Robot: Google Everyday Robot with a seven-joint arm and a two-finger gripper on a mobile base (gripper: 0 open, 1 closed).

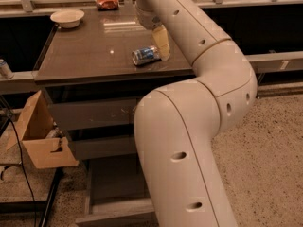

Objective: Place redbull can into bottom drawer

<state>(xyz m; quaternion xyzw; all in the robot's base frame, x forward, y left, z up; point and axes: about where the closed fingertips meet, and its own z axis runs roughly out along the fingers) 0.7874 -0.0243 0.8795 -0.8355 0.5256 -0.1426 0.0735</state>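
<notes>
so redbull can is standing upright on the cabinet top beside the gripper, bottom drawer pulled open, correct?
No. The camera view shows the redbull can lying on its side on the cabinet top, not upright. It is beside the gripper, and the bottom drawer is pulled open.

Bare tabletop (85, 56) around redbull can (146, 55), hand (161, 44) just beside it, bottom drawer (116, 193) open, arm (180, 164) possibly overhanging it.
</notes>
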